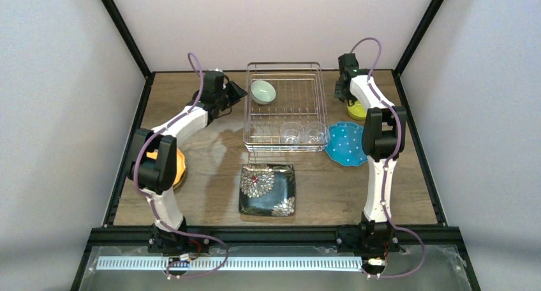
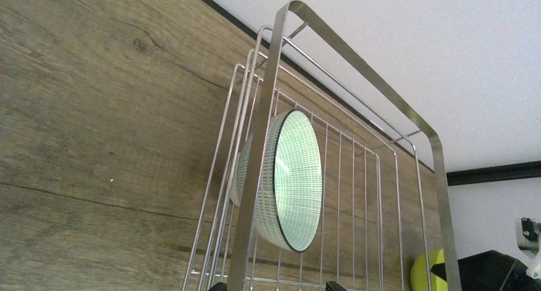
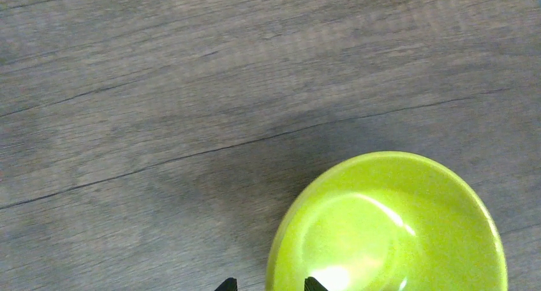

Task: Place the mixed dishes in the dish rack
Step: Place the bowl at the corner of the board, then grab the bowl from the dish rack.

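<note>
**Pinching the yellow-green bowl by its rim**

Working with the right gripper (image 3: 268, 284), hung low over the yellow-green bowl (image 3: 389, 227) on the bare table (image 3: 159, 112) at the far right, just beside the right wall of the dish rack (image 1: 284, 64). Jaws apart, one tip outside the near rim and the other over the hollow, clamped on nothing, judging by the wrist view.

Ease down until the rim sits deep between the jaws, not merely at their tips. Keep the wrist square to the rim, so as to squeeze across the wall and not slide along it. Close slowly and firmly; expect a slick surface, going by the glossy glaze and its bright highlight. Lift straight up before any sideways travel, high enough to clear the rack's rim.

Carry leftward over the wall and aim for open grid between the mint bowl (image 1: 263, 91) in the far left corner and the two glass cups (image 1: 291, 133) at the near edge. Stay well off the cups, likely light and easy to tip. Lower to the wires before letting go; avoid dropping from height.

Hold the left gripper (image 1: 241, 92) where it is, by the rack's far left side, jaws spread wide and carrying nothing, out of the incoming path.

Left for later, by the look of things: the blue dotted plate (image 1: 346, 144), the black square plate (image 1: 267, 189) and the orange plate (image 1: 180, 166), all outside the rack.
</note>
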You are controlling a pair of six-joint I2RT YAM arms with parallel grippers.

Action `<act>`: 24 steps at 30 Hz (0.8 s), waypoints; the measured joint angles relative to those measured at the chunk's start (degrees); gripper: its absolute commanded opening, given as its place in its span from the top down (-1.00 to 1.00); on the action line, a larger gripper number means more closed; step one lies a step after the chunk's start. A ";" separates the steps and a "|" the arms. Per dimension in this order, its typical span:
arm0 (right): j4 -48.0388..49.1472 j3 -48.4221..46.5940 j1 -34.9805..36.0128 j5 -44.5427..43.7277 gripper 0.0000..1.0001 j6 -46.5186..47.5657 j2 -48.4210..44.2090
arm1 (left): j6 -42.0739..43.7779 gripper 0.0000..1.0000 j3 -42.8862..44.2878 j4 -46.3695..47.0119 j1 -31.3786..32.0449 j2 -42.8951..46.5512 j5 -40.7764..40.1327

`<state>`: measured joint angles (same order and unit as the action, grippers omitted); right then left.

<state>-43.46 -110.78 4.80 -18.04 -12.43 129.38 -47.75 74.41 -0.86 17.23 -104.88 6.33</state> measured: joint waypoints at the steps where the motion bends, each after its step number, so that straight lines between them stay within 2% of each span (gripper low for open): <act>1: 0.09 -0.07 0.00 0.42 -0.24 0.00 0.00 | -0.02 -0.80 0.17 0.02 0.00 -0.09 0.00; 7: 1.70 -0.79 0.37 6.25 -0.28 0.70 -2.01 | -0.02 -0.80 0.42 0.28 0.00 -0.61 0.09; 10: 2.47 -4.26 1.49 10.25 -0.30 2.84 -3.69 | -0.02 -0.80 0.46 0.31 0.00 -0.81 0.26; 16: 4.90 -16.70 7.65 20.50 -0.34 8.35 -4.17 | 0.00 -0.80 0.48 0.33 0.00 -0.81 0.28; 24: 6.05 -18.14 13.99 35.10 -0.36 13.05 -3.72 | 0.22 -0.80 0.37 0.35 0.00 -0.57 0.22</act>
<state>-37.41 -128.92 18.79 17.06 0.62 125.67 -47.53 74.78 -0.51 17.23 -105.45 6.55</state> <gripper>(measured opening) 0.671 0.899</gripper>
